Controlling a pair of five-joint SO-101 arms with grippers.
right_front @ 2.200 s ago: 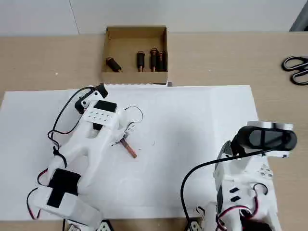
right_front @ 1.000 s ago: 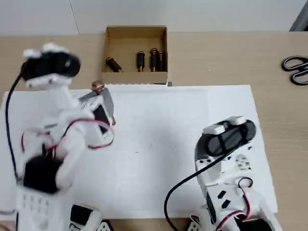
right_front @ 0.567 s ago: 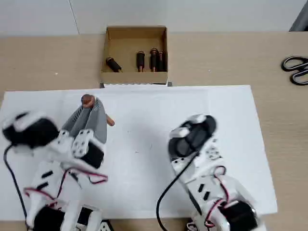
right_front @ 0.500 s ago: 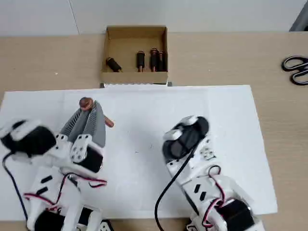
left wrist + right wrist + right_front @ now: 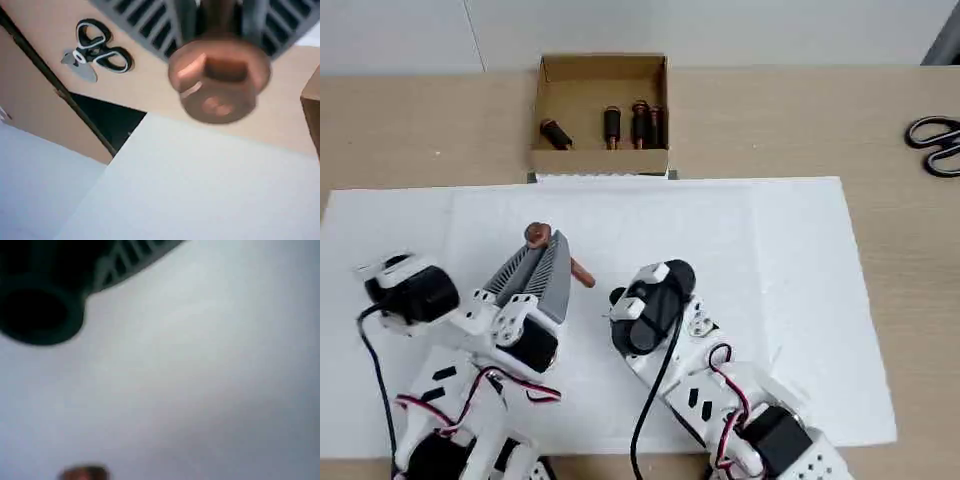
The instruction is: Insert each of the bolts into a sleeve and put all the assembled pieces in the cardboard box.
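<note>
One bolt (image 5: 538,236) clenched in left hand (image 5: 546,252), shaft part-hidden | right hand (image 5: 623,300) grips sleeve (image 5: 40,315), fingertips cut off

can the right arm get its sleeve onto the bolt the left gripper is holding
Probably yes. The bolt sticks out of the left gripper on the side facing the right arm, with bare white sheet between the sleeve and it.

left gripper (image 5: 548,254) clamped on bolt (image 5: 537,236); right gripper (image 5: 624,299) gripping sleeve (image 5: 39,312); wrists facing inward
</note>
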